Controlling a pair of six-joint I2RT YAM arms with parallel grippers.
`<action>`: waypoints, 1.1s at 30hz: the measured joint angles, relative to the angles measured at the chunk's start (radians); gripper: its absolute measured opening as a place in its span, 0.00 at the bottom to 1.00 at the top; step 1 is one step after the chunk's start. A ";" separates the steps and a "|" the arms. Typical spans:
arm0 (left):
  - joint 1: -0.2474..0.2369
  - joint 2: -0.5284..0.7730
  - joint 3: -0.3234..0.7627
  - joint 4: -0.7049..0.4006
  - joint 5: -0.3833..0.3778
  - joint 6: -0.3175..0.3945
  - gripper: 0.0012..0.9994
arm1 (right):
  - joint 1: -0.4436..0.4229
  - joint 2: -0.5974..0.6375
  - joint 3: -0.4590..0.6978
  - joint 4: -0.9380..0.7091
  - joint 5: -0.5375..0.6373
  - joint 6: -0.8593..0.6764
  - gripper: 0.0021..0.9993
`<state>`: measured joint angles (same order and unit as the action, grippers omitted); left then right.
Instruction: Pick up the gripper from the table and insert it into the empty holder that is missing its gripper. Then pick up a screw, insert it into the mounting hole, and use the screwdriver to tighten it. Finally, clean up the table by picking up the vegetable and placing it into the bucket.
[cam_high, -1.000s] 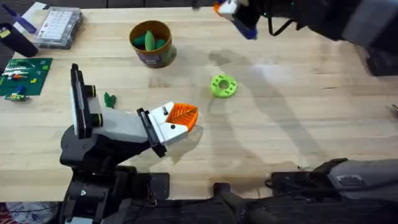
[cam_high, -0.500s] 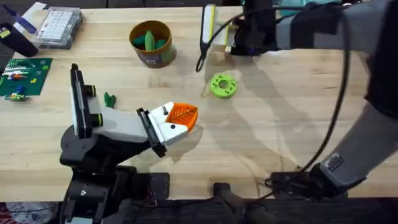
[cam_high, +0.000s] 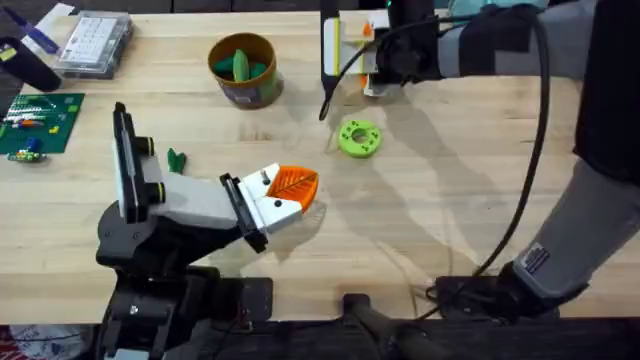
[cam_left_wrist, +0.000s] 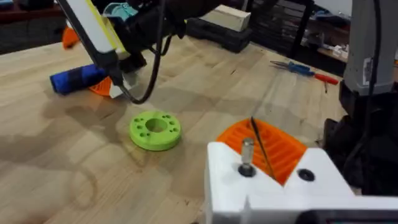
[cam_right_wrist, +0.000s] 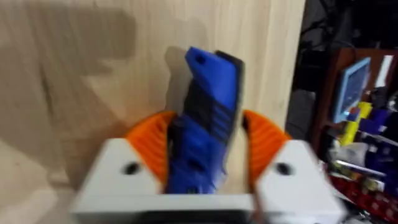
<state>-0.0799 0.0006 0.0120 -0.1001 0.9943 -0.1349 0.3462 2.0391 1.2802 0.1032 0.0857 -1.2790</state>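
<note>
The right claw was open around the screwdriver, its orange pads standing apart from the blue body. In the overhead view that claw sat at the far edge of the worktop, beyond the green ring; the left wrist view showed the screwdriver lying low, at or just above the wood, beyond that same ring. Judging by this, the tool had already been carried in the right claw and was being put down on the table.

The left claw rested near the ring on the side toward the arm bases. Its fingers lay close together with nothing visible between them, though I cannot tell for sure whether it was clenched.

The cleanup looked undone. The vegetable lay on the wood, well apart from the ring on the left arm's side and apart from the bucket, which stood farther back and already held some green pieces. Whether the spare gripper had gone into its holder, or a screw into its hole, the views did not settle.
</note>
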 joint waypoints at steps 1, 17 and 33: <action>0.000 0.000 0.000 0.000 0.000 0.000 0.00 | -0.001 -0.002 0.006 0.001 0.001 -0.002 0.96; 0.000 0.000 0.000 0.000 0.000 0.000 0.00 | -0.003 -0.003 0.008 -0.002 0.000 -0.001 0.99; 0.000 0.000 0.000 0.000 0.000 0.000 0.00 | -0.003 -0.003 0.008 -0.002 0.000 -0.001 0.99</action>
<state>-0.0799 0.0006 0.0120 -0.1005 0.9943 -0.1349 0.3435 2.0357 1.2884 0.1009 0.0853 -1.2804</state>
